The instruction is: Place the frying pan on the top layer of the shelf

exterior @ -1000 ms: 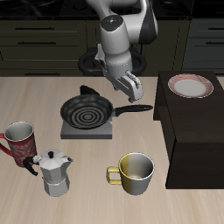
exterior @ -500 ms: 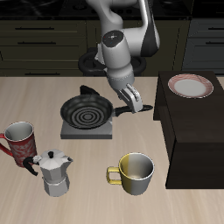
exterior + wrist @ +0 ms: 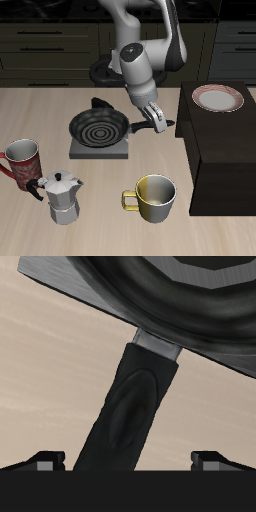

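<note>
The black frying pan [image 3: 98,127] rests on the grey burner [image 3: 100,148], and its long handle [image 3: 163,124] points toward the shelf [image 3: 222,150], a large dark box with a flat top. My gripper [image 3: 151,121] has come down over the handle, tilted. In the wrist view the handle [image 3: 130,406] runs from the pan [image 3: 190,296] down between my two fingertips [image 3: 45,461], which stand wide apart on either side without touching it. The gripper [image 3: 130,461] is open.
A pink-rimmed plate [image 3: 217,98] lies on the shelf top at its back end. A red mug [image 3: 22,155], a moka pot [image 3: 62,197] and a yellow mug [image 3: 152,195] stand nearer the table's front edge. Dark cabinets [image 3: 50,45] line the back.
The gripper has dropped from above the pan and shifted toward the shelf, ending over the pan handle. The pan has not moved.
</note>
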Available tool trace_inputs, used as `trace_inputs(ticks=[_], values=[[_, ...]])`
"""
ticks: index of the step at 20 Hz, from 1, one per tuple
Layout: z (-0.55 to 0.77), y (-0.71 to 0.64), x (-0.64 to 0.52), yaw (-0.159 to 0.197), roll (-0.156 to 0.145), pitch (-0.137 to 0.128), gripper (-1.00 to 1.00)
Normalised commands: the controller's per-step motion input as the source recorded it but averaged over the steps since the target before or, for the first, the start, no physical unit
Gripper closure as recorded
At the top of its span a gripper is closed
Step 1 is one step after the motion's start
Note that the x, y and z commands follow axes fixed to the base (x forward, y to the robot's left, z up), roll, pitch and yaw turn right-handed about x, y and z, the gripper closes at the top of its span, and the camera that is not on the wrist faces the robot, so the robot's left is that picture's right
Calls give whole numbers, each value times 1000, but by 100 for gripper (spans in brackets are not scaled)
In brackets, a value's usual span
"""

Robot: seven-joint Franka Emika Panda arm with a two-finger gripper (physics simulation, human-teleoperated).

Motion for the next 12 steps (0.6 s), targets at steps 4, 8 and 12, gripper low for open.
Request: trace_inputs(ticks=[4, 8, 12], values=[[-88, 477, -103, 122, 173, -181, -100], [7, 256, -32, 60, 172, -214, 100], [-301, -62, 156, 31, 67, -65, 100]])
